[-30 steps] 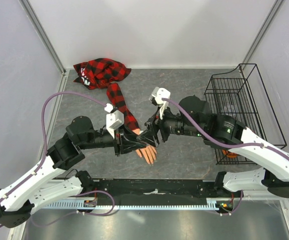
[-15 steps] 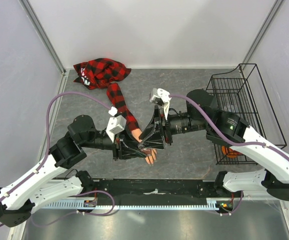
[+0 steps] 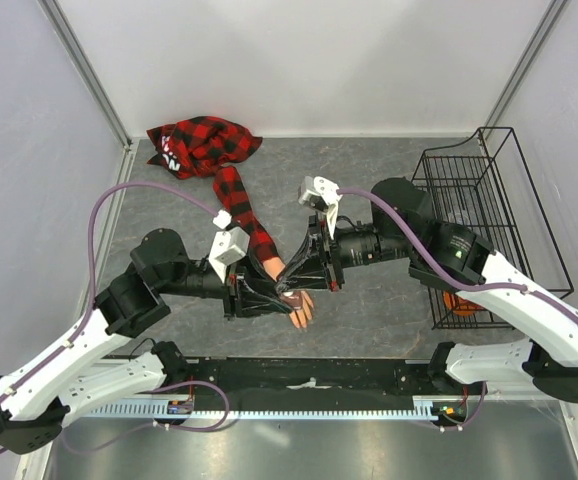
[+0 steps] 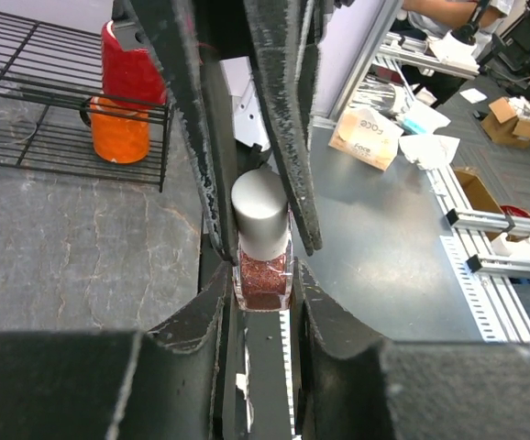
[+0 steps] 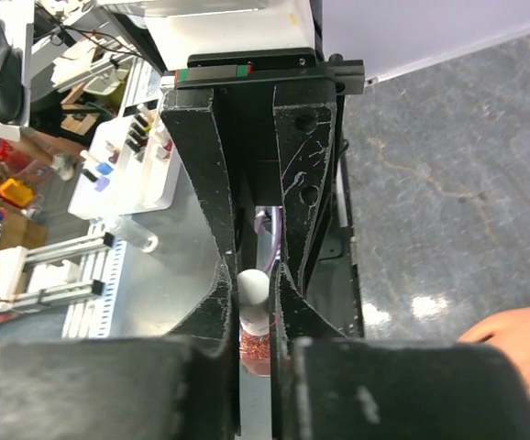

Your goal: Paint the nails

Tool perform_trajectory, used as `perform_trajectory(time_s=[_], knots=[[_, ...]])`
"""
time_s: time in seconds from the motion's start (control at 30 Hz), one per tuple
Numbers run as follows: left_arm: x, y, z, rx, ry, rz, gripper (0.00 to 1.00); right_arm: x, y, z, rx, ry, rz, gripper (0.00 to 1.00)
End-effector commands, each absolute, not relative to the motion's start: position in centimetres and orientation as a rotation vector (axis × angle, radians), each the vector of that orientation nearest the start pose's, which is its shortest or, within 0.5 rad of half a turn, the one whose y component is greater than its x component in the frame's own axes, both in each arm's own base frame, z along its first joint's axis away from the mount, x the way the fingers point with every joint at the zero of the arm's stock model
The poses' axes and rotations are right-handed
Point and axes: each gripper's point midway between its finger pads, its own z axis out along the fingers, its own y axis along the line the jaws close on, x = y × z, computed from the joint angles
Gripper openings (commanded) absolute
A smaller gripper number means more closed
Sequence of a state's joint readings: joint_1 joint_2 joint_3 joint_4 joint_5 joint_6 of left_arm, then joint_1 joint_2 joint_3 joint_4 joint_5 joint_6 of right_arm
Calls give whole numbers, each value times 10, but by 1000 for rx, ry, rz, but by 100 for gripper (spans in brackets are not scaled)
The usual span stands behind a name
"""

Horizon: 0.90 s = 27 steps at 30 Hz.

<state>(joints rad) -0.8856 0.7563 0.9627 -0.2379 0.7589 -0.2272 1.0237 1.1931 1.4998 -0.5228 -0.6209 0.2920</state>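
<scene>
- While both arms meet in the middle of the counter (image 3: 389, 315) in the top view, the left end effector (image 3: 269, 298) and right end effector (image 3: 297, 282) sit nose to nose over the wrist end of the mannequin hand (image 3: 300, 312). That hand comes out of the plaid sleeve (image 3: 241, 205) with its long axis heading toward the arm bases. So the nails (image 3: 299, 324) are on the near side, below and just past both end effectors. They're too small to pick out one by one tbh. The left arm looks a touch more directly over them.
- Left wrist view is the clear one. The left end effector is clamped on the glittery glass of the polish bottle (image 4: 263, 280). The right one's fingers come in from the opposite side and pinch the silver cap (image 4: 260, 215). The bottle looks roughly upright, cap end up, with its long axis crosswise to both sets of fingers.
- Right wrist view backs that up: the cap (image 5: 253, 289) is wedged between the fingers with the glitter glass just under it. A bit of the peach hand (image 5: 513, 335) pokes in at the lower right, off to the side of the bottle. My guess is the cap comes off along the bottle's axis next. After that the right arm has to carry it down and nearward to the fingertips.
</scene>
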Motion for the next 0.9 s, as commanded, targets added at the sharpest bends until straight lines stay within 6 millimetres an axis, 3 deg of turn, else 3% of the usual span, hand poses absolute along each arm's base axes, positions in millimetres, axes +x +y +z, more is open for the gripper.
perform_trajectory(time_s=[0.0, 0.07, 0.13, 0.17, 0.2, 0.23, 0.27, 0.3, 0.33, 0.4, 0.53, 0.63, 0.67, 0.77, 0.83, 0.87], knots=[[83, -269, 391, 999, 1348, -1314, 2, 91, 343, 413, -1096, 1619, 1391, 0], [105, -264, 390, 893, 1412, -1217, 2, 106, 340, 411, -1019, 1642, 1309, 0], [148, -254, 391, 699, 1485, -1034, 2, 122, 340, 407, -911, 1689, 1172, 0], [163, -251, 387, 640, 1519, -968, 2, 172, 315, 401, -627, 1762, 832, 0], [182, -243, 383, 560, 1555, -873, 2, 180, 304, 399, -509, 1778, 678, 0], [192, -249, 382, 553, 1583, -847, 2, 154, 320, 391, -523, 1781, 626, 0], [201, -248, 382, 525, 1596, -809, 2, 158, 310, 390, -454, 1786, 504, 0], [200, -253, 391, 539, 1578, -826, 2, 164, 304, 389, -381, 1781, 417, 0], [203, -258, 391, 552, 1577, -830, 2, 161, 318, 378, -388, 1801, 416, 0], [197, -274, 392, 617, 1560, -896, 2, 160, 326, 371, -401, 1810, 411, 0], [187, -284, 388, 698, 1534, -950, 2, 158, 327, 372, -451, 1794, 433, 1], [166, -286, 383, 784, 1494, -1022, 2, 154, 331, 374, -539, 1788, 534, 27], [160, -286, 383, 805, 1475, -1045, 2, 155, 330, 373, -560, 1788, 548, 41], [138, -283, 377, 874, 1446, -1117, 2, 154, 324, 370, -649, 1776, 565, 59], [132, -277, 378, 874, 1441, -1126, 2, 156, 316, 371, -699, 1759, 584, 64], [129, -275, 374, 883, 1456, -1128, 2, 147, 321, 366, -773, 1759, 648, 67]])
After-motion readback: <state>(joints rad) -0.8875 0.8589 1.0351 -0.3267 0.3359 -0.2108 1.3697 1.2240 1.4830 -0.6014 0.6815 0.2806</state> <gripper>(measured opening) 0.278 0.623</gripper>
